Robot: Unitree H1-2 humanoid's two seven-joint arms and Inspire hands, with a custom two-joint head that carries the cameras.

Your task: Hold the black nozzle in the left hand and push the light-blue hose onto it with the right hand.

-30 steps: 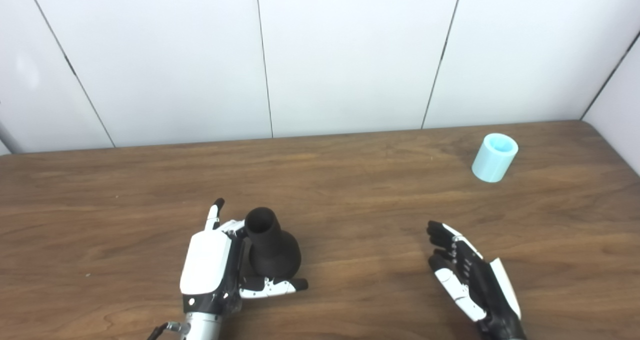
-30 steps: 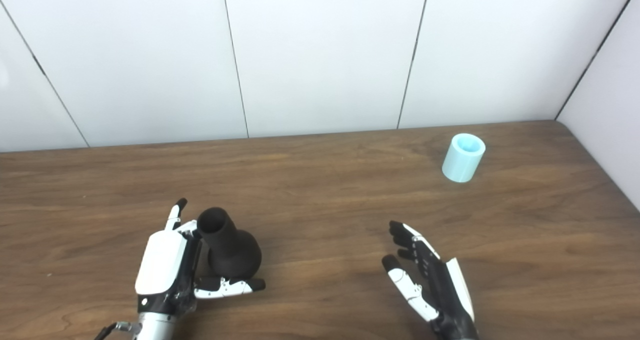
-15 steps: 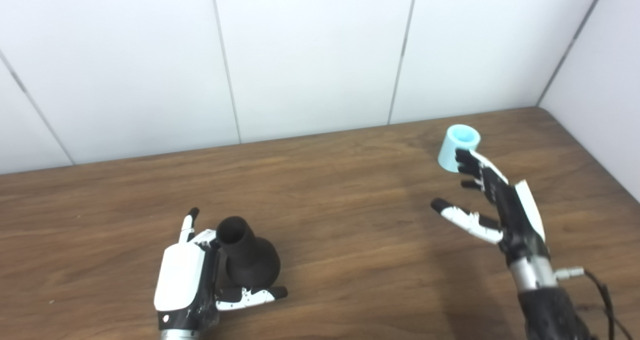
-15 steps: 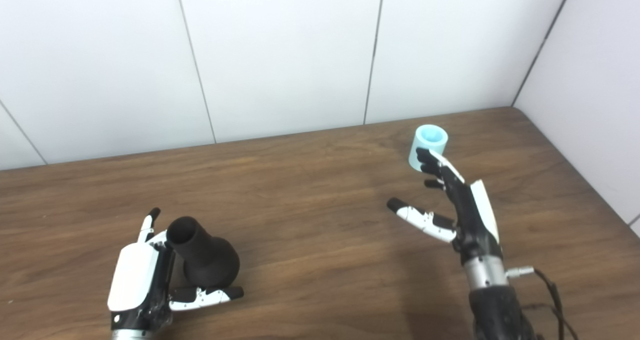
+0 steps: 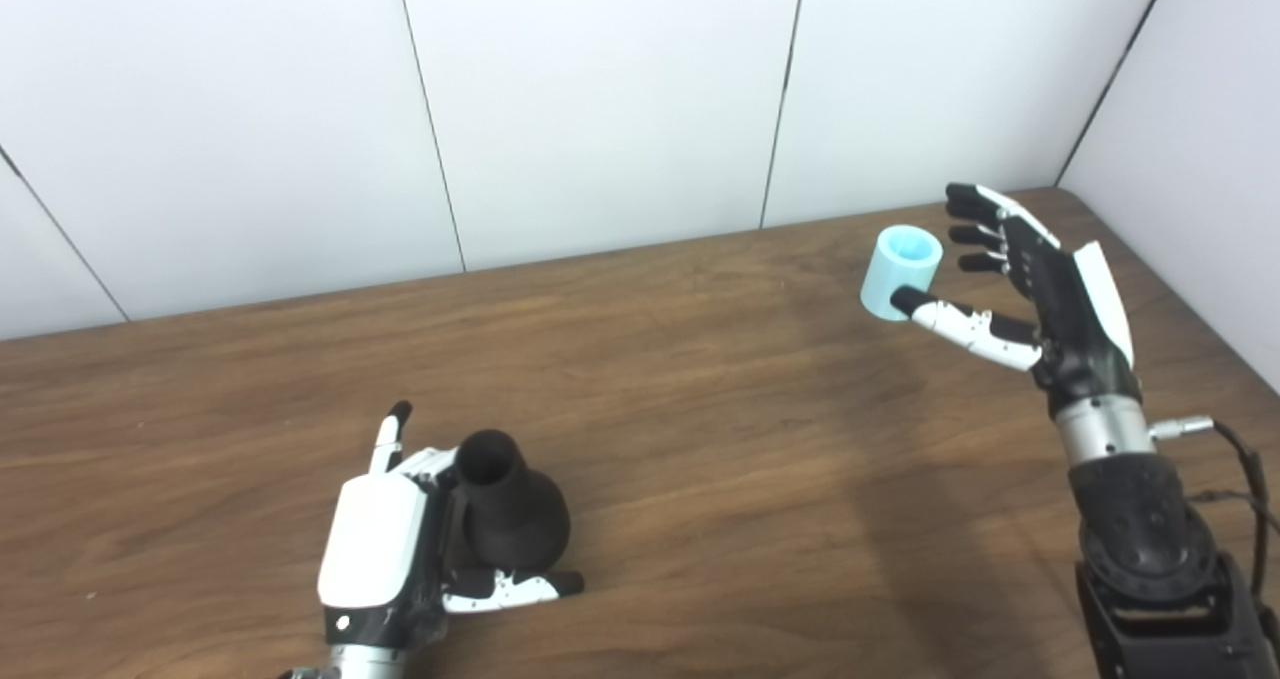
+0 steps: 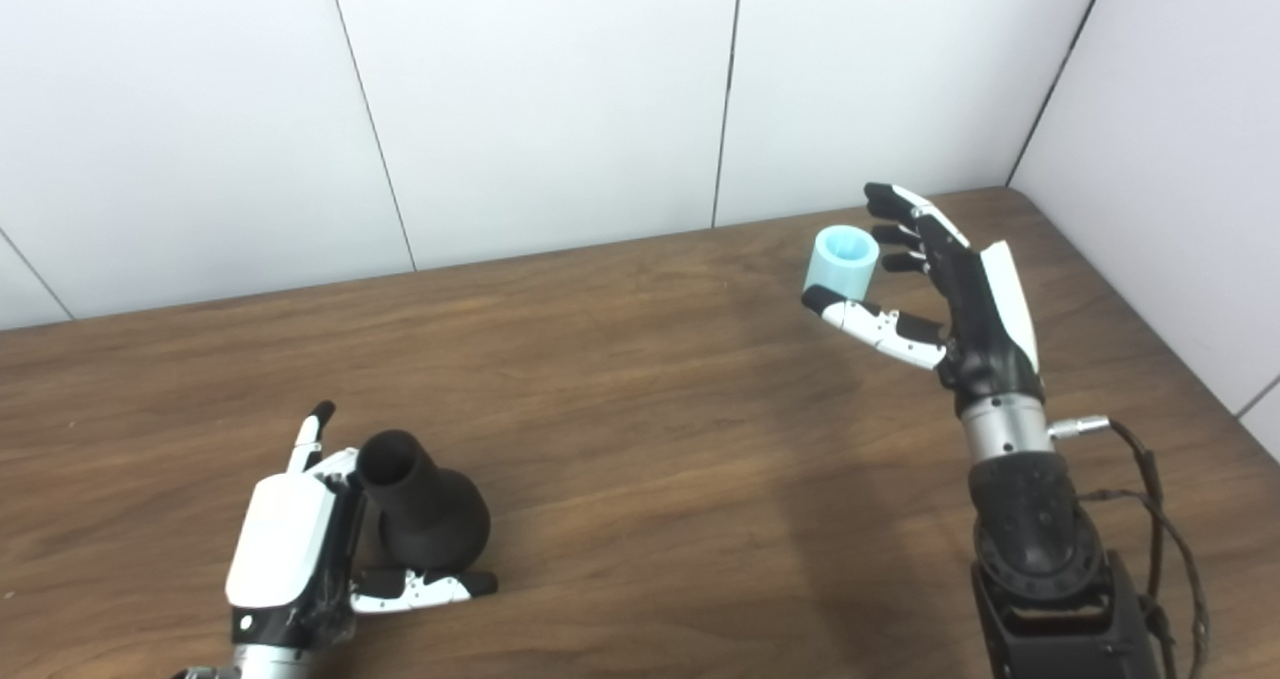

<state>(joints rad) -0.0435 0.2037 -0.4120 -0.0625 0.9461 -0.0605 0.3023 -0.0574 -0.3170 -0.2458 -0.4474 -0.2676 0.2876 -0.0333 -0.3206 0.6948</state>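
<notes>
Left hand [image 5: 385, 544] cups the nozzle [image 5: 510, 504] near the table's [image 5: 700, 439] front edge, fingers loose, steadying it upright. Right hand [image 5: 1040, 279] is spread around the hose [image 5: 900, 271] by the far right corner, framing a grasp, not yet closed.

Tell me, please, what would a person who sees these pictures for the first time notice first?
The eye goes first to the light-blue hose, a short tube standing upright at the far right of the brown table, with the right hand spread open around it, fingers apart and not yet closed. Next comes the black nozzle near the front left, standing on its wide base, with the left hand cupped around its side.
</notes>
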